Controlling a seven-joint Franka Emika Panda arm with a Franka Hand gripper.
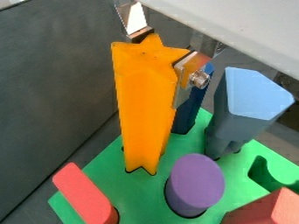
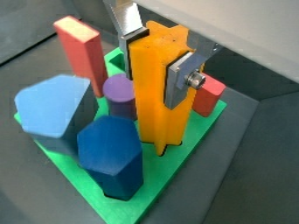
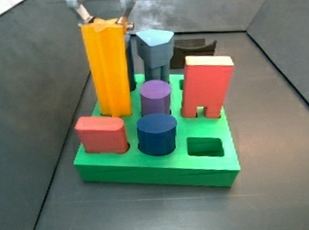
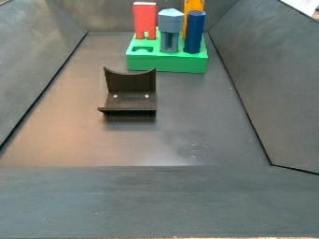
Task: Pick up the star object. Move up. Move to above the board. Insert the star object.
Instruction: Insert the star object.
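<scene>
The star object (image 1: 146, 105) is a tall orange-yellow ridged prism. It stands upright with its lower end in the green board (image 1: 135, 188), at the middle of the board's left edge in a side view (image 3: 106, 66). My gripper (image 1: 163, 48) is shut on the star object's top, one silver finger on each side, as both wrist views (image 2: 155, 52) show. In a side view the gripper (image 3: 106, 13) sits just above the prism. The board (image 3: 134, 169) lies on the dark floor. The star object's orange top (image 4: 195, 7) also shows far away in a side view.
On the board stand a dark blue hexagonal column (image 3: 156, 134), a purple cylinder (image 3: 153, 96), a light blue column (image 3: 151, 51), a red arch block (image 3: 209, 87) and a low red block (image 3: 102, 133). A square hole (image 3: 205, 146) is open. The fixture (image 4: 129, 91) stands apart on the floor.
</scene>
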